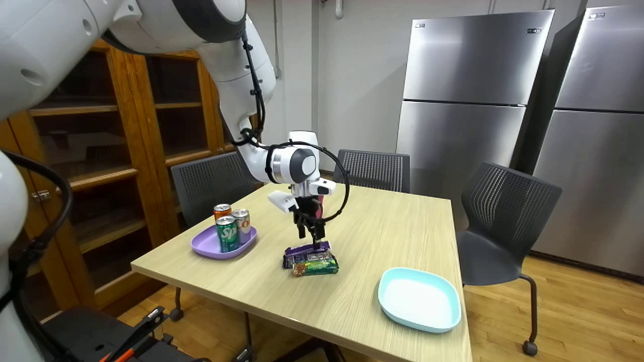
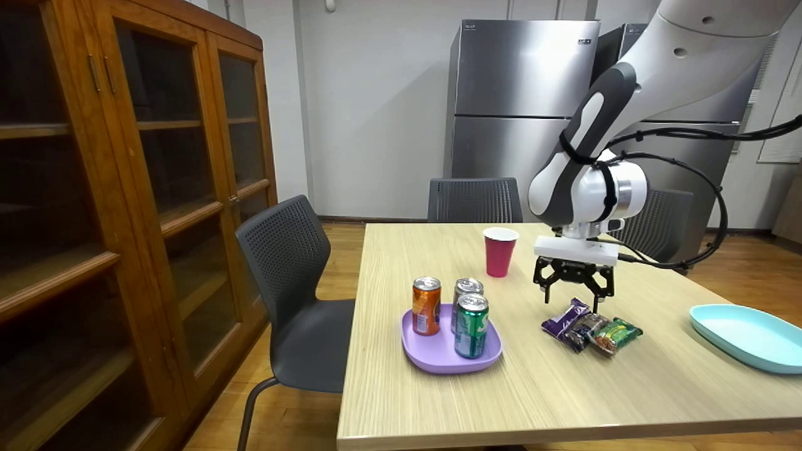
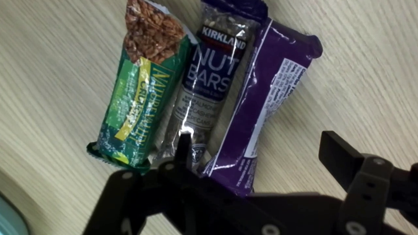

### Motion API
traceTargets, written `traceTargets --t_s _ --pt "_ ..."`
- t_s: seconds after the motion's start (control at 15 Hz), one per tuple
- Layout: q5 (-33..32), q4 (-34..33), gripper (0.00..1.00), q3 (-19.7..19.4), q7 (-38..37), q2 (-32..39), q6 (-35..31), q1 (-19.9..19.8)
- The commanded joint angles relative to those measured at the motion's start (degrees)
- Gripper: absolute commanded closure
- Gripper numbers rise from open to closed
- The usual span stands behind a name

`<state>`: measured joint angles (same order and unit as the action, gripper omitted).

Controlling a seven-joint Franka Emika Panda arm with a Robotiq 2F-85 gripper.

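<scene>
The gripper (image 2: 571, 303) hung over the purple bar (image 3: 256, 104), fingers apart and empty. The nut bar (image 3: 207, 85) lay beside the purple bar, the green bar (image 3: 143, 88) farther from it. Alignment was apparently in hand; the next move likely called for descent astride the purple bar.

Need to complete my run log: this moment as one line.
gripper: open, empty | nearby: Nature Valley bar, Kirkland nut bar, purple-wrapped bar, side by side on table | lilac tray: three cans
</scene>
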<state>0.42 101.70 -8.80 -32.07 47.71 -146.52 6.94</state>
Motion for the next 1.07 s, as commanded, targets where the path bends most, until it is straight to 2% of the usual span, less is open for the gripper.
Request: traceTargets --t_s 0.0,1.0 --pt "0.9 -3.0 0.0 -0.9 -0.9 2.0 2.2 1.2" --pt "4.6 -9.7 0.0 -0.1 -1.5 7.7 1.4 0.4"
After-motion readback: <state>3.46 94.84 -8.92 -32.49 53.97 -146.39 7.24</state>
